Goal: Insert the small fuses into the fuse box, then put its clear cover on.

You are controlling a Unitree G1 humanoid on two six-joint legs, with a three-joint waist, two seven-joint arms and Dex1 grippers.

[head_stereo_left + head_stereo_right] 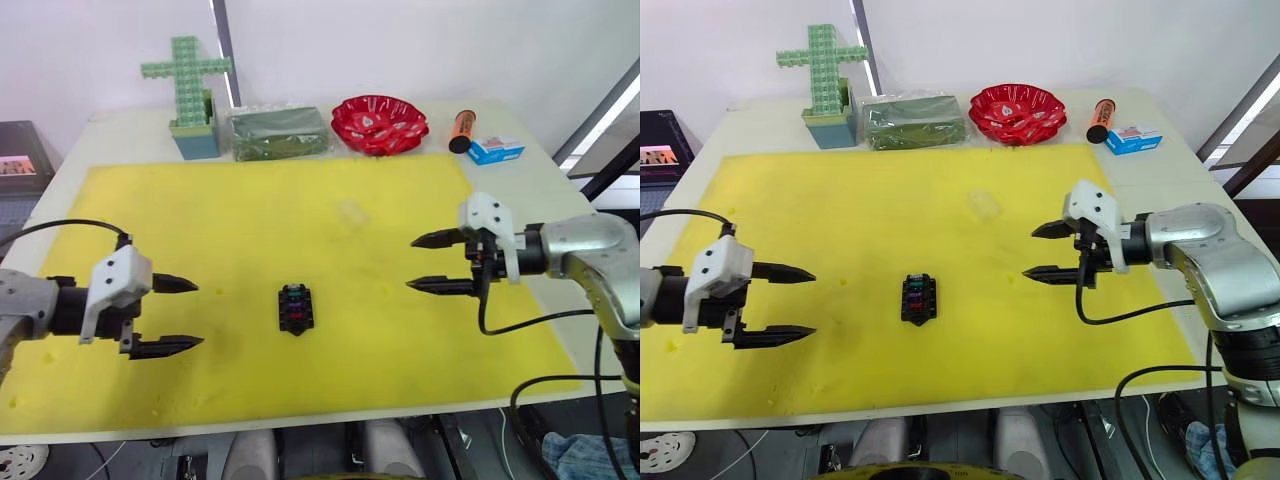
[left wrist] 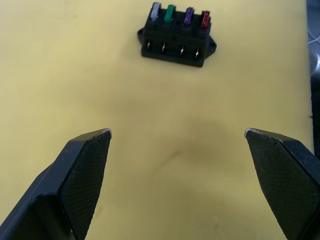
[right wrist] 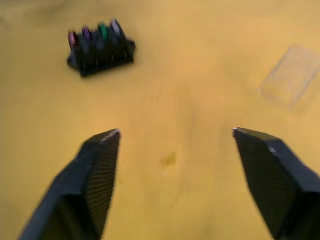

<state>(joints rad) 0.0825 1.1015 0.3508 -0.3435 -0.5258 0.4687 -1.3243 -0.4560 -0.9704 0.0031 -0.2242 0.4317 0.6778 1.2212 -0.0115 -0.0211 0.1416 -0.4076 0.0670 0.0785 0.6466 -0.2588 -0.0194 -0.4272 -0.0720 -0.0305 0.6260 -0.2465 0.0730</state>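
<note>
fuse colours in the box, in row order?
In the fuse box: greyish-purple, green, purple, red. Clearest in the left wrist view.

A robot test lab, by the look of it: a white table (image 1: 1160, 160) against a plain white wall, covered by a yellow foam mat (image 1: 940, 200). Behind the mat sit assorted props: a green block cross (image 1: 823, 62), a red bowl (image 1: 1017, 110) and a blue-and-white carton (image 1: 1133, 138).

A white table (image 1: 520, 185) carries a yellow mat (image 1: 200, 220).
</note>
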